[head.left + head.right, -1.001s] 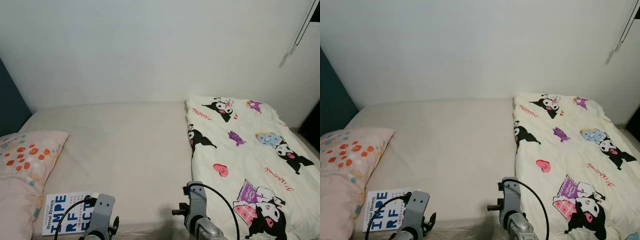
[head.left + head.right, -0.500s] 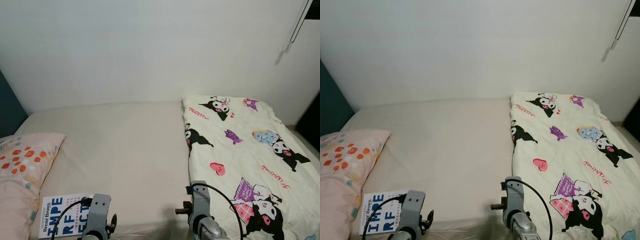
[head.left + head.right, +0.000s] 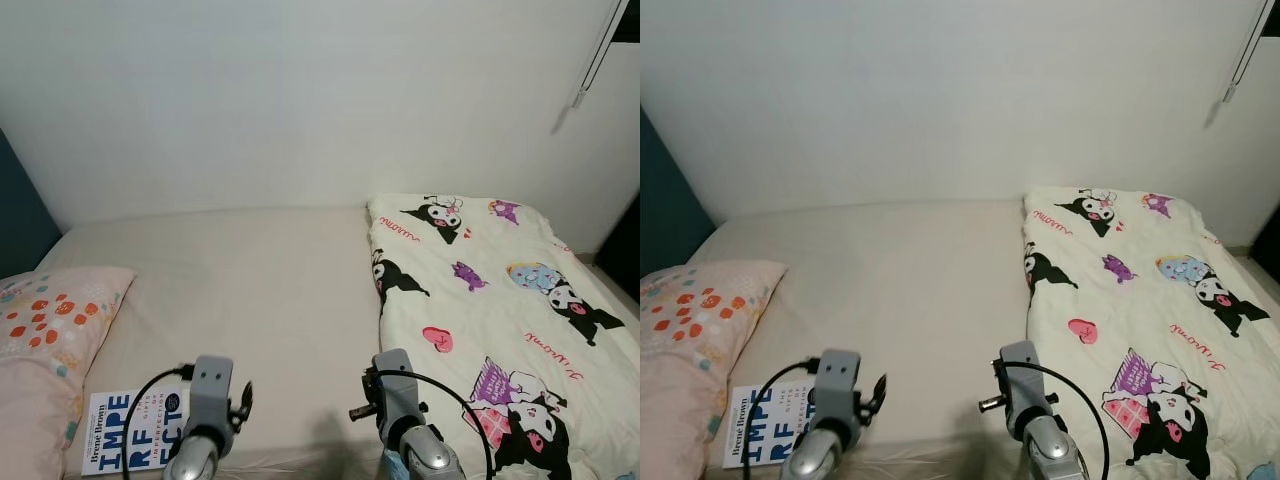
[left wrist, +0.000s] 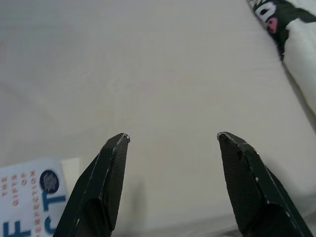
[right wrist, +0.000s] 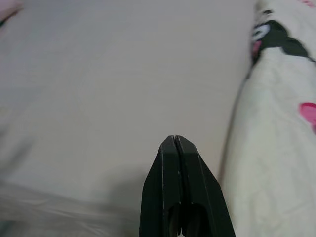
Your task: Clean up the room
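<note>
- Currently you face a bed (image 3: 250,290) with a bare cream sheet, set against a white wall (image 3: 300,90).
- Your left gripper (image 4: 172,139) is released: its two black fingers (image 4: 111,168) stand wide apart over the bare sheet near the bed's front edge, touching nothing.
- Your right gripper (image 5: 176,139) is clenched on nothing, its fingers pressed together, pointing along the sheet just beside the edge of the quilt.
- Both silver arms enter at the bottom of the head views, the left arm (image 3: 205,425) by the book, the right arm (image 3: 400,425) beside the quilt's border.
- A book (image 3: 130,440) with a white cover and large blue letters lies flat on the sheet at the front left corner of the bed, just beside your left arm; its corner also shows in the left wrist view.
- A pink pillow (image 3: 45,340) with orange and teal spots lies on the left end of the bed, just left of the book.
- A cream quilt (image 3: 490,320) printed with black-and-white cartoon figures covers the right part of the bed.
- A dark teal panel (image 3: 20,200) stands at the far left, and a thin cord (image 3: 590,60) hangs at the upper right.
</note>
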### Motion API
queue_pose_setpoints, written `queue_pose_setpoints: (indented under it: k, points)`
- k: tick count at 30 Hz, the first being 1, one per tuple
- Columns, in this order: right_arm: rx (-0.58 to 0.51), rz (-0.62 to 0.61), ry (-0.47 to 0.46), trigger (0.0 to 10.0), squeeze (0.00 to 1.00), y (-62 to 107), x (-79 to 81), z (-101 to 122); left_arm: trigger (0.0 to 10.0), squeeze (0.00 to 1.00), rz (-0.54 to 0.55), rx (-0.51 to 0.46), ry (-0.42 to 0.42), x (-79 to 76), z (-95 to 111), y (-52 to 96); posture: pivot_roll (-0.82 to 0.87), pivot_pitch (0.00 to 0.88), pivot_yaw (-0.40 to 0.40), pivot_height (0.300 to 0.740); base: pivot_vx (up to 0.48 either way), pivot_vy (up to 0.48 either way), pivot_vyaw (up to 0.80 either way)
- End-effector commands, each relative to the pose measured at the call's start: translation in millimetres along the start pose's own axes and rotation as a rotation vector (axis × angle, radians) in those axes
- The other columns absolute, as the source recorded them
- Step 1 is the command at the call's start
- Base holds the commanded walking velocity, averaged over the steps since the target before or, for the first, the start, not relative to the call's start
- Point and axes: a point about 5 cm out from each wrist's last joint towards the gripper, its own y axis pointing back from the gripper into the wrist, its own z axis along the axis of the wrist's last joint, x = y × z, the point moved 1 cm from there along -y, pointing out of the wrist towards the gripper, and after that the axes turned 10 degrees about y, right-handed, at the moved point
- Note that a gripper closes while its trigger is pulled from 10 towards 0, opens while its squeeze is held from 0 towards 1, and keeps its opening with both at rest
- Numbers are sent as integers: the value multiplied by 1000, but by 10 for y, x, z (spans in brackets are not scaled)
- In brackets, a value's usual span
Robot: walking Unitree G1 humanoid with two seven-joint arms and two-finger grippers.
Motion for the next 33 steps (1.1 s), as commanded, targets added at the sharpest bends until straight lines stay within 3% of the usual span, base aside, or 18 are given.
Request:
queue_pose_setpoints:
  k: [1, 4, 5, 7, 9, 11, 13, 15, 18, 27, 33]
  points:
    - [-17, -4, -11, 10000, 0, 14, 23, 10, 10000, 0, 25, -3, 41, -12, 22, -27, 48, 10, -6, 740, 0, 0, 0]
    - [-22, -2, -7, 10000, 0, 17, 29, 14, 10000, 0, 27, -7, 55, -32, 44, -46, 49, 11, -6, 740, 0, 0, 0]
    - [-22, 8, 20, 10000, 0, 21, 55, 18, 10000, 0, 6, -19, 56, -155, 111, -114, 47, 11, -5, 740, 0, 0, 0]
    - [-22, 8, 20, 10000, 0, 21, 55, 18, 10000, 0, 6, -19, 56, -155, 111, -114, 47, 11, -5, 740, 0, 0, 0]
    - [-33, 1, 43, 10000, 0, 28, 52, 46, 10000, 0, -46, -41, 3, -313, 196, -173, 44, 6, -6, 740, 0, 0, 0]
    - [-44, -6, 42, 10000, 0, 30, 36, 73, 10000, 0, -59, -46, -17, -347, 216, -183, 44, 6, -6, 740, 0, 0, 0]
    - [-59, -14, 36, 10000, 0, 36, 9, 105, 10000, 0, -58, -49, -33, -349, 227, -186, 42, 2, -10, 740, 0, 0, 0]
    - [-131, -28, 2, 10000, 0, 94, -134, 234, 10000, 0, 7, -43, -31, -187, 237, -177, 39, 1, -14, 740, 0, 0, 0]
    - [-153, -18, -13, 10000, 0, 152, -194, 279, 10000, 0, 3, -55, -67, -130, 267, -160, 30, 0, -13, 740, 0, 0, 0]
    - [-172, 2, -66, 10000, 0, 391, -279, 363, 10000, 0, 42, -124, -55, -51, 453, -153, 20, 0, -26, 740, 0, 0, 0]
    - [-194, -20, -153, 10000, 0, 496, -380, 437, 10000, 0, 65, -158, -22, -118, 543, -164, 16, 0, -32, 740, 0, 0, 0]
